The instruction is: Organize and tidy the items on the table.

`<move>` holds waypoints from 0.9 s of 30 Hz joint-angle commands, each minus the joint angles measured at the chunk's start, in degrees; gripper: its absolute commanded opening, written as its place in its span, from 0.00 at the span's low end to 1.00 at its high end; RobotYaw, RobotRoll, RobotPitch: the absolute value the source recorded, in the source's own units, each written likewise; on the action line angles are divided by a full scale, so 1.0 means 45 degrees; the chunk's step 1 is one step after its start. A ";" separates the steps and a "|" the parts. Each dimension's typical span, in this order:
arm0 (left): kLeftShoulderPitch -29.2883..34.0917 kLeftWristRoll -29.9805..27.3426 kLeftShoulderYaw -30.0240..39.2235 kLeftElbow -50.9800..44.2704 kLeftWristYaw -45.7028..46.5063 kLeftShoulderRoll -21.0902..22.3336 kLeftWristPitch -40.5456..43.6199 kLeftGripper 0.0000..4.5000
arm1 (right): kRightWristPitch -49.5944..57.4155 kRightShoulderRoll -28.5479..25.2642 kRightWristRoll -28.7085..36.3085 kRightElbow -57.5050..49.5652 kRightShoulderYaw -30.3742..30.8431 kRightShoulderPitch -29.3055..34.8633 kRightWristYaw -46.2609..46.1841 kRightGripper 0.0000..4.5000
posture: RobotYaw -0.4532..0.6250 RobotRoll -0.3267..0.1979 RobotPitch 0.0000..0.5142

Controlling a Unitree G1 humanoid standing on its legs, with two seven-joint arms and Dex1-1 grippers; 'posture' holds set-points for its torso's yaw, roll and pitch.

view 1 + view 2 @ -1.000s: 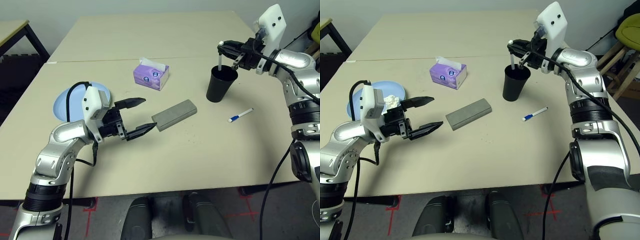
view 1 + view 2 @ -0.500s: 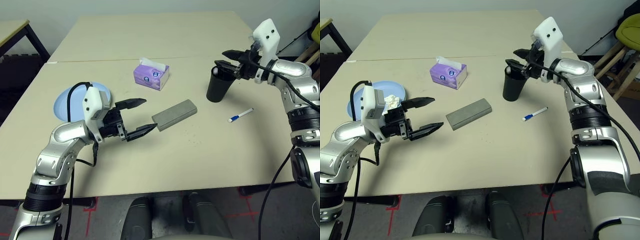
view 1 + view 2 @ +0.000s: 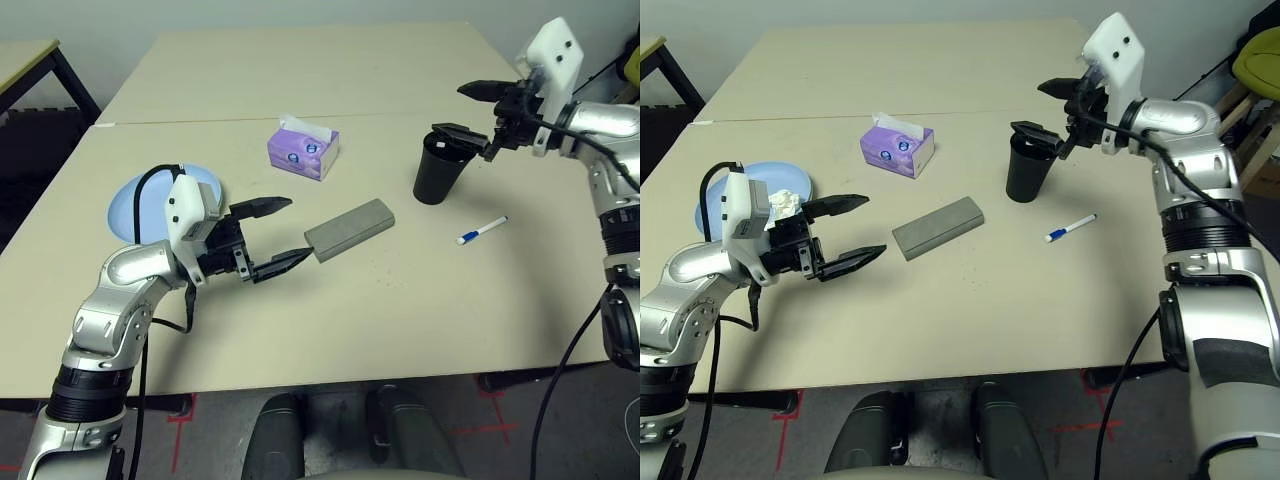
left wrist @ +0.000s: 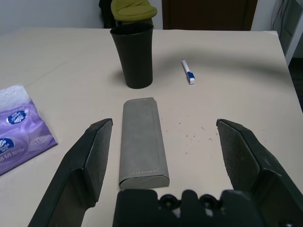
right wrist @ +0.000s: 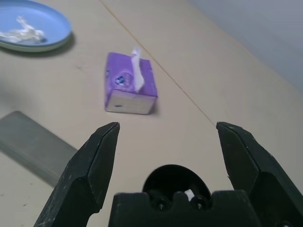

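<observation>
Here the right gripper (image 3: 1055,108) hangs just above the rim of the cup (image 3: 1028,168), its fingers spread wide and holding nothing. A white tip shows down inside the cup in the right wrist view, likely a pen standing there, which would explain why the claw sits over that mouth. The other pen (image 3: 1070,228) lies flat on the table (image 3: 970,330) beside the cup on the robot's right, so it looks like the next thing to go in.

The left gripper (image 3: 270,236) is level and also wide apart, empty, aimed at the near end of the case (image 3: 348,229), which lies just beyond its fingertips without touching them; it seems poised for a grasp along the case's narrow width. Behind that arm, the plate (image 3: 710,205) carries the tissue (image 3: 784,201), apparently gathered there for tidiness. The purple box (image 3: 897,147) stands apart, farther back.
</observation>
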 commanded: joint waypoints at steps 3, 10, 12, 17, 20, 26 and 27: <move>0.0072 0.0084 -0.0027 0.0120 -0.0156 0.0018 -0.0237 1.00 | 0.1509 -0.1546 0.0382 -0.1954 0.1137 0.1058 0.2623 1.00 | 0.45 0.62 0.20; 0.0009 0.0050 0.0002 0.0255 -0.0131 -0.0041 -0.0323 1.00 | -0.0371 -0.3094 -0.1789 -0.1826 0.3078 0.2444 0.3913 1.00 | 0.44 0.62 0.20; -0.0063 0.0023 0.0022 0.0302 -0.0107 -0.0064 -0.0306 1.00 | -0.1022 -0.3075 -0.2321 -0.1254 0.3427 0.2325 0.3974 1.00 | 0.44 0.62 0.20; -0.0071 -0.0009 0.0093 0.0346 -0.0156 -0.0015 -0.0330 1.00 | -0.2496 -0.2671 -0.3572 0.0231 0.4174 0.1715 0.4120 1.00 | 0.45 0.62 0.20; -0.0069 -0.0036 0.0139 0.0355 -0.0102 -0.0019 -0.0342 1.00 | -0.3240 -0.2436 -0.4092 0.0919 0.4467 0.1466 0.4204 1.00 | 0.46 0.62 0.20; -0.0014 -0.0063 0.0209 0.0303 -0.0002 -0.0042 -0.0350 1.00 | -0.4678 -0.1857 -0.5222 0.2494 0.5020 0.0954 0.4117 1.00 | 0.46 0.62 0.20; -0.0009 -0.0070 0.0218 0.0290 0.0012 -0.0042 -0.0345 1.00 | -0.4918 -0.1787 -0.5396 0.2738 0.5086 0.0874 0.4113 1.00 | 0.46 0.62 0.20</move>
